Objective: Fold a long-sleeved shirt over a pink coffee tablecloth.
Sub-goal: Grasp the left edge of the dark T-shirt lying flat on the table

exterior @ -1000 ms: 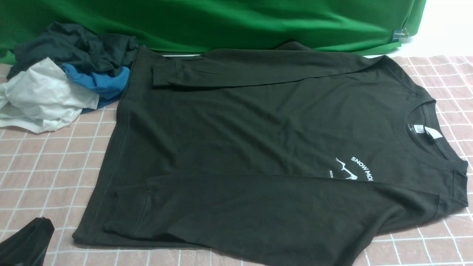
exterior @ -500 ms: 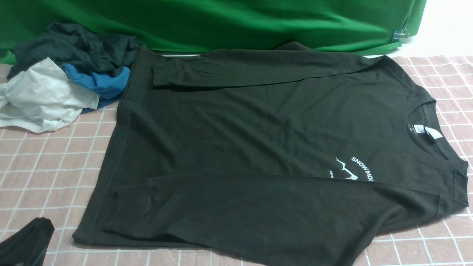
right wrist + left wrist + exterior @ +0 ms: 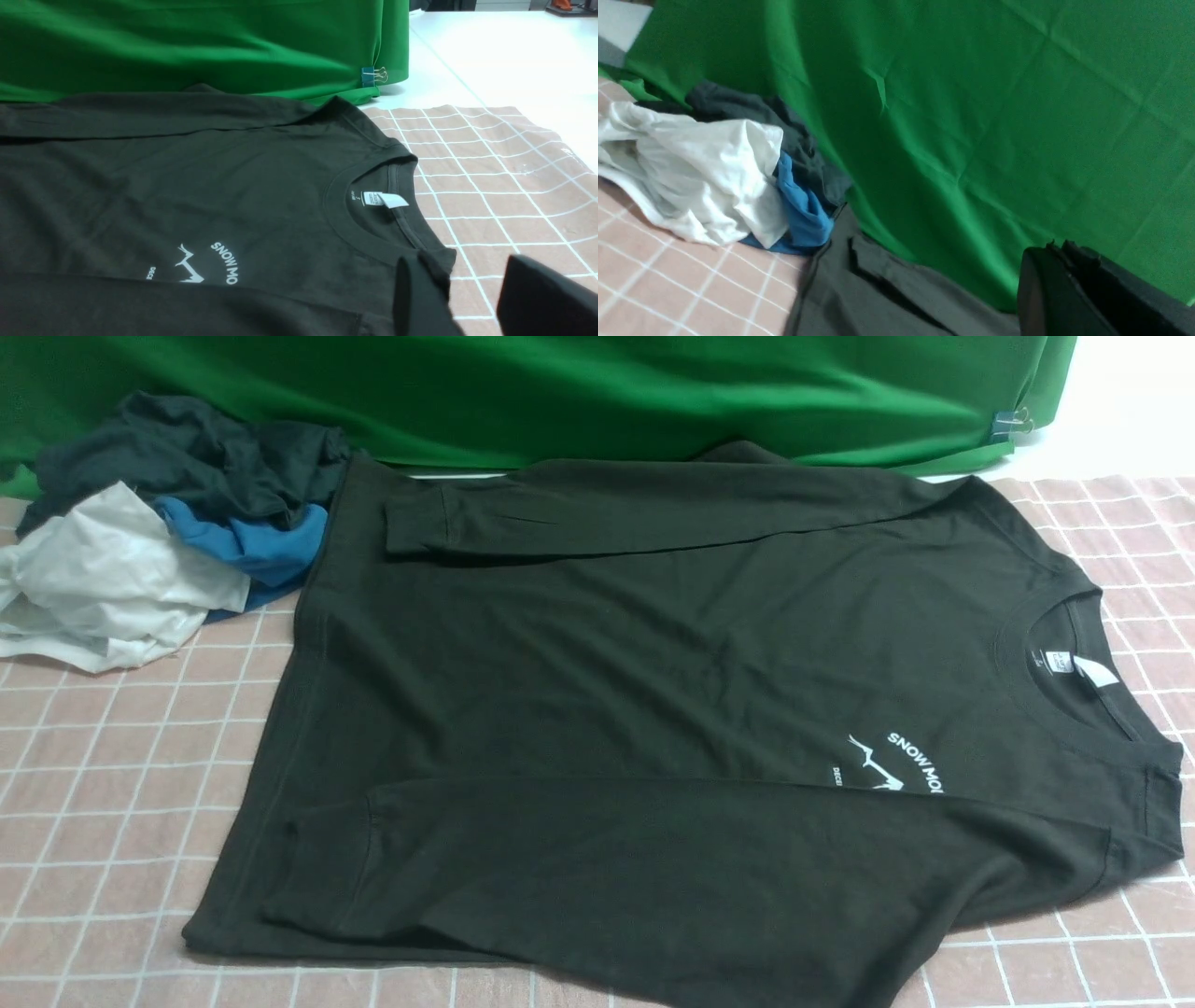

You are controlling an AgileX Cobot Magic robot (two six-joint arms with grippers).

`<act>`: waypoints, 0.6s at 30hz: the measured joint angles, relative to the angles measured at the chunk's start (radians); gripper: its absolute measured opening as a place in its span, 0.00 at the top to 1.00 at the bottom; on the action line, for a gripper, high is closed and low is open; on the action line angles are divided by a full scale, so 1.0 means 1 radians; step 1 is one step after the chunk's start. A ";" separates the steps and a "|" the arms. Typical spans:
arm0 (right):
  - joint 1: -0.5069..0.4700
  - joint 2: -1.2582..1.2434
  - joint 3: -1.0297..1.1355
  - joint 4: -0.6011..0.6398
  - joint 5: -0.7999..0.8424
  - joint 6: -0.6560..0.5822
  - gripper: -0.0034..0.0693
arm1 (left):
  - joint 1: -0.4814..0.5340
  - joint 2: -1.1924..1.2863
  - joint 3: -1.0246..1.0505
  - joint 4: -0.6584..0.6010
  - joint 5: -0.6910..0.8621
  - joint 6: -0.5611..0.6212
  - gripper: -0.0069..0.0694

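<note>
Black shirt flat on tablecloth, sleeves folded in; long axis runs claw to claw. Collar just ahead of right claw, jaws apart, empty. Hem end farther ahead of left claw, jaws together, empty. You sit nearer on right.

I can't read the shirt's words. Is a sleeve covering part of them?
Yes, the near sleeve lies folded across the shirt, hiding part of the white print.

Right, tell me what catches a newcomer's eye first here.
A big black long-sleeved shirt lies flat across the middle, both sleeves folded over its body, collar to the right. Under it is a pink checked tablecloth; a crumpled heap of garments sits far left, before the green backdrop.
</note>
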 joint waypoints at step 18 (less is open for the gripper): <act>0.013 0.000 0.000 0.000 0.000 0.000 0.62 | 0.000 0.506 -0.518 0.028 0.683 0.403 0.88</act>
